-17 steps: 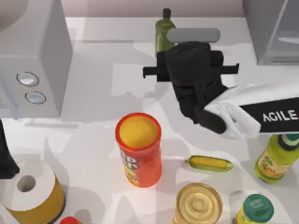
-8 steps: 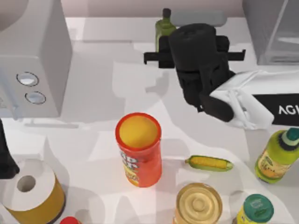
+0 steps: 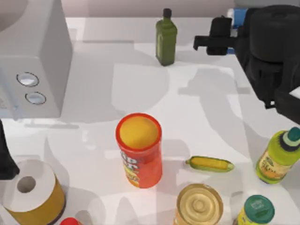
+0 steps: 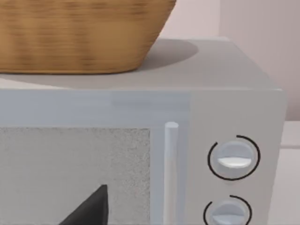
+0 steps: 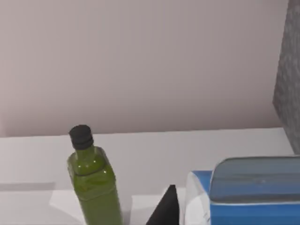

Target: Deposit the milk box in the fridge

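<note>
Over the last second the right gripper (image 3: 233, 23) had swung away from its place just right of the tall green glass bottle (image 3: 166, 37) and travelled along the table's (image 3: 201, 108) back edge toward the back right corner, and the small blue milk box (image 3: 239, 14) with its grey folded top had gone with it. The bottle now stood uncovered and upright at the middle of the back edge. Since the carton moved with the arm rather than staying behind, it was most likely lifted and in carriage, so the grasp was done and the transfer to the fridge under way. In the right wrist view the large fridge's (image 5: 293, 79) dark speckled-grey side rose just beyond the carton, which suggested little travel remained; its opening was out of sight, so how the carton would enter could not be judged. As for the pincer, it was closed down to about the carton's width and clamped on the milk box: one black finger (image 5: 165, 211) lay against the carton's white side, while the other was hidden behind the box. The left gripper (image 3: 4, 159) sat parked at the table's left edge, facing the light grey two-dial appliance (image 3: 33, 70), and whether it was open or closed could not be told
</note>
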